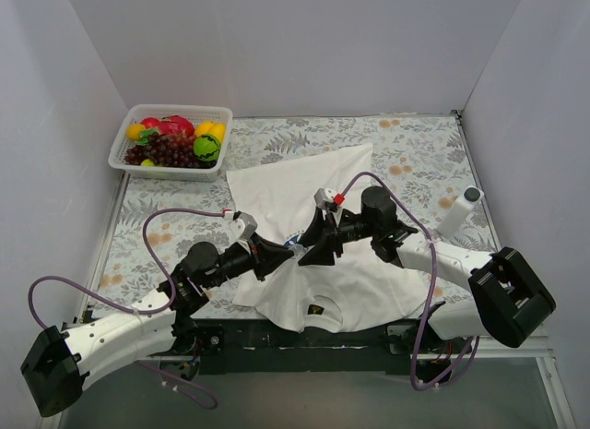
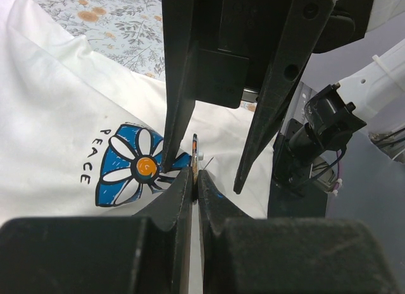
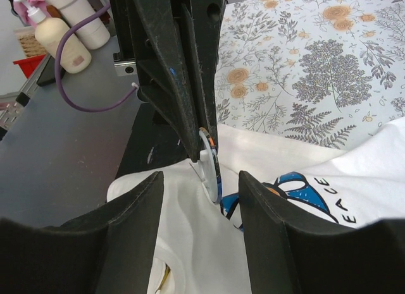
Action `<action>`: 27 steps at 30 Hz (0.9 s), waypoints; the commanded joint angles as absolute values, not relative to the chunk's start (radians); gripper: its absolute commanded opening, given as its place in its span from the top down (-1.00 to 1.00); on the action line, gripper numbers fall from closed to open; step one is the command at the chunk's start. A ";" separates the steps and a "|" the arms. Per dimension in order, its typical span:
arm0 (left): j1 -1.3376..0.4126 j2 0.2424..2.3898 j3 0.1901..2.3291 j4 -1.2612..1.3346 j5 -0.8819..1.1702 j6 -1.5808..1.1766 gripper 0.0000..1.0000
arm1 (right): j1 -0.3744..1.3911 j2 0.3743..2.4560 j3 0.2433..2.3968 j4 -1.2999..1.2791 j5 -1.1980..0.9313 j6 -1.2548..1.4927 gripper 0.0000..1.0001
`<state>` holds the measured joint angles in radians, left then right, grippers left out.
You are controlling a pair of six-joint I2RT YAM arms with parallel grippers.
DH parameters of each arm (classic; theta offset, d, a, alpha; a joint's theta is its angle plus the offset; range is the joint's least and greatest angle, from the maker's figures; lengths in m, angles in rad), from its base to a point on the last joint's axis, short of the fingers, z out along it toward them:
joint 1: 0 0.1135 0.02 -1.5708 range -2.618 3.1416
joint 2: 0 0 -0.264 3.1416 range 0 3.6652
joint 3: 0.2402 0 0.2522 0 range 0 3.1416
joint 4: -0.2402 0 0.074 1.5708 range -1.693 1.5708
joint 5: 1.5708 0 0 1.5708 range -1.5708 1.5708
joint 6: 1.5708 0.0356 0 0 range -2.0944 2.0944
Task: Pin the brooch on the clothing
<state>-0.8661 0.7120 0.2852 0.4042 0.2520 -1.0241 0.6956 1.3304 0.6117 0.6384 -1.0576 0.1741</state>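
The left pincer (image 2: 195, 180) pinches the round brooch (image 3: 209, 164) edge-on just above the flower emblem (image 2: 136, 167) of the white T-shirt (image 1: 277, 184) lying on the bench (image 1: 415, 143). The right pincer (image 3: 201, 180) straddles the brooch, spread. The step looks like a two-armed hold; next the right arm probably needs a firm grip to work the pin.

Robot arms: two, each carrying one two-finger gripper, the left gripper (image 2: 193, 175) and the right gripper (image 3: 199, 178). Purple cables (image 1: 184, 210): two, one per arm. White T-shirt (image 1: 277, 184): one, bearing one flower emblem (image 2: 139, 167) and one black neck label (image 1: 316, 310). Round brooch (image 3: 212, 167): one. White basket (image 1: 169, 172): one, holding one bunch of dark grapes (image 1: 168, 152); the other fruit overlaps too much to count. Pump bottle (image 3: 54, 41): one.
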 commanded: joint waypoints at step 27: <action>-0.865 0.701 0.296 0.428 0.273 -0.999 1.00 | 0.699 1.325 0.712 0.489 -1.108 0.035 -0.09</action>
